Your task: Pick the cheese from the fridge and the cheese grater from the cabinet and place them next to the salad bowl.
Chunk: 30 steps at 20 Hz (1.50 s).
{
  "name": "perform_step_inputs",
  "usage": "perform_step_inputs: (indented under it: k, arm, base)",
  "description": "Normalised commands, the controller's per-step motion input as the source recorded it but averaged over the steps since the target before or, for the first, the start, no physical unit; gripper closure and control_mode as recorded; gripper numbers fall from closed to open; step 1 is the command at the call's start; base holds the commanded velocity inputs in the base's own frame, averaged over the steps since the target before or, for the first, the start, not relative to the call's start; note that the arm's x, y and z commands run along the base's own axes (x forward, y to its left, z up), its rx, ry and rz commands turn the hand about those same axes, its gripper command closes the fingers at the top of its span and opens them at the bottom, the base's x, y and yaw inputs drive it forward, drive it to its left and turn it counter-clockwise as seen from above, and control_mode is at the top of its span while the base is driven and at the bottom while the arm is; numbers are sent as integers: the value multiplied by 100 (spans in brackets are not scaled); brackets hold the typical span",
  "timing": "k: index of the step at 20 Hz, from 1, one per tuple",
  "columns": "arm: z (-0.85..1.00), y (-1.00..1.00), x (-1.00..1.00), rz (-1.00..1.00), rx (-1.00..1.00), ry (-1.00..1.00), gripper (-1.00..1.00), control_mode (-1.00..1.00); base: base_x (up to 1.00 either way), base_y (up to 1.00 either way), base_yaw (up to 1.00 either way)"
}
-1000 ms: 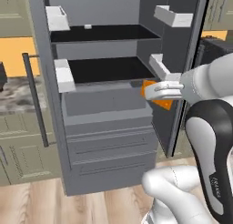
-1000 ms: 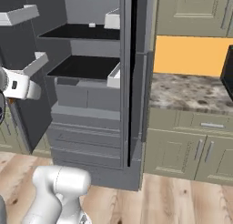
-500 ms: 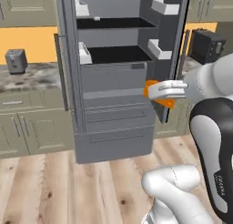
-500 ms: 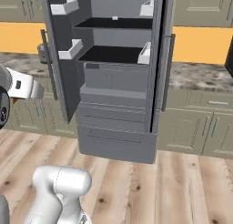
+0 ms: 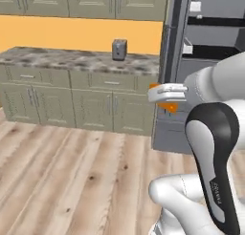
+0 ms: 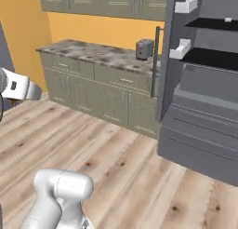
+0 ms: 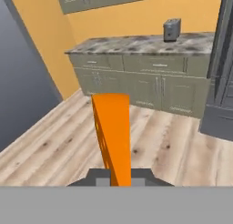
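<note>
One cheese [image 7: 112, 136], one fridge [image 6: 204, 97] and one small grey toaster [image 5: 119, 49] are shown. The fridge stands open, its dark shelves and two white door bins [image 6: 182, 48] bare (drawers shut, contents hidden). The toaster stands alone on the mottled worktop [image 5: 76, 61] beside the fridge. The pincer [image 5: 158, 93], jaws narrow, grips the orange cheese wedge in the air above the wooden floor [image 6: 111, 153], just in front of the fridge's edge.

Two rear base views, one hand view, all toward counter [image 5: 81, 61].
</note>
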Motion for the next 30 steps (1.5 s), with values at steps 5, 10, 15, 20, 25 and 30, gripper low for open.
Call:
perform_step_inputs:
  k: [5,10,15,20,25,30]
  arm:
    - [0,0,0,0,0,0,100,100]
    - [0,0,0,0,0,0,100,100]
    - [0,0,0,0,0,0,100,100]
    - [0,0,0,0,0,0,100,100]
    - [0,0,0,0,0,0,100,100]
    - [0,0,0,0,0,0,100,100]
  base:
    - [0,0,100]
    - [0,0,100]
    - [0,0,100]
    - [0,12,100]
    - [-12,54,95]
    - [-20,82,84]
